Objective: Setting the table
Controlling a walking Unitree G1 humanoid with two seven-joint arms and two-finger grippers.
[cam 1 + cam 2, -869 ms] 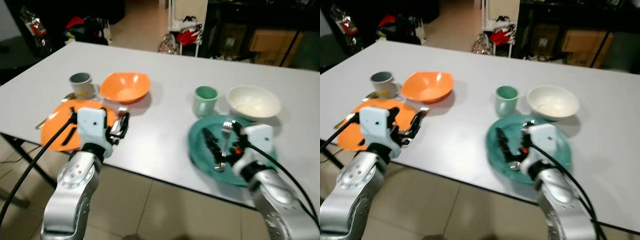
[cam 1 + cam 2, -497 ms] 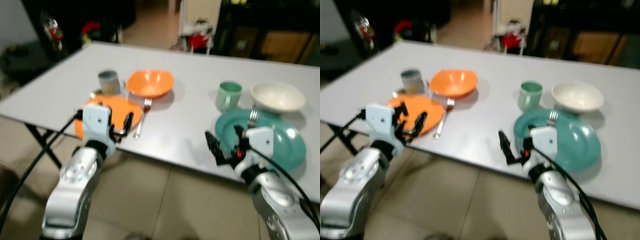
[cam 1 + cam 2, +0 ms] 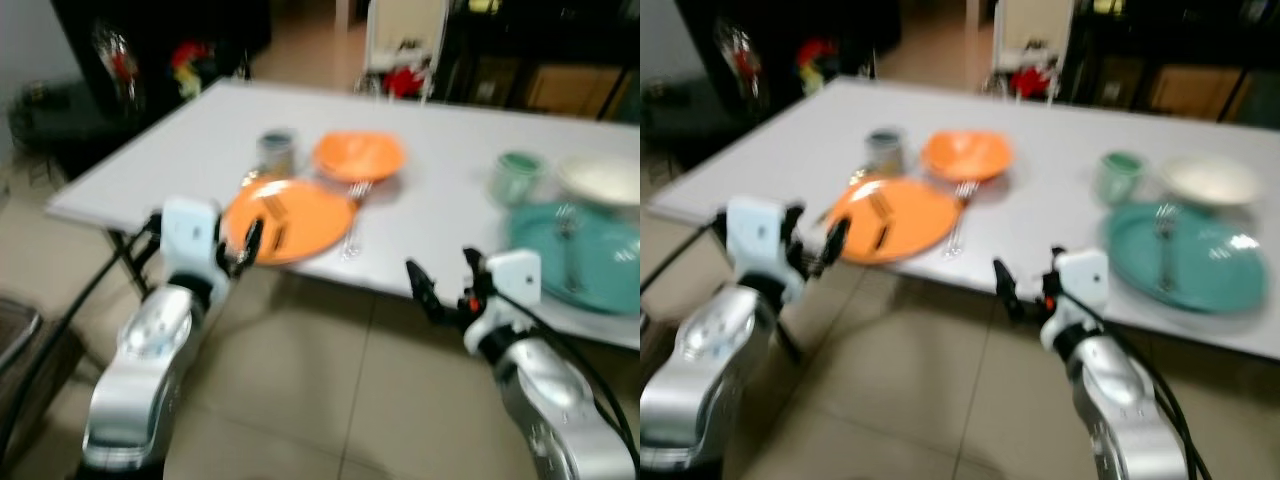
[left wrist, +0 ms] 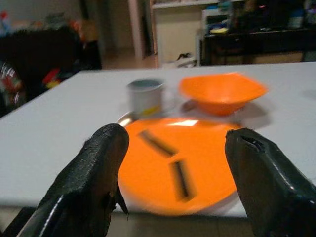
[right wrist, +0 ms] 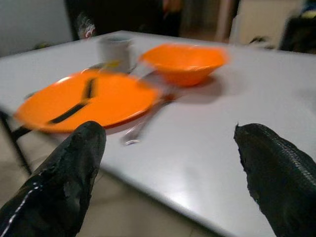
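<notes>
A white table point(image 3: 440, 130) holds two settings, seen blurred. At the left are an orange plate point(image 3: 287, 218) with two dark strips on it, an orange bowl point(image 3: 358, 155), a grey cup point(image 3: 276, 150) and a fork point(image 3: 352, 215) beside the plate. To the right stand a teal plate point(image 3: 600, 275) with a fork point(image 3: 565, 235) on it, a teal cup point(image 3: 516, 177) and a white bowl point(image 3: 603, 178). My left gripper point(image 4: 177, 143) is open and empty, just short of the orange plate. My right gripper point(image 3: 443, 290) is open and empty, in front of the table's near edge, above the floor.
Beige tiled floor point(image 3: 330, 400) lies between me and the table. A dark table leg point(image 3: 125, 260) stands at the near left corner. Dark furniture and red clutter point(image 3: 190, 55) sit behind the table at the left, with shelves and boxes point(image 3: 560, 85) at the back right.
The whole view has pulled back and swung, so the table sits farther off. Both grippers have come off the table, the right one away from the teal plate, where the fork stays.
</notes>
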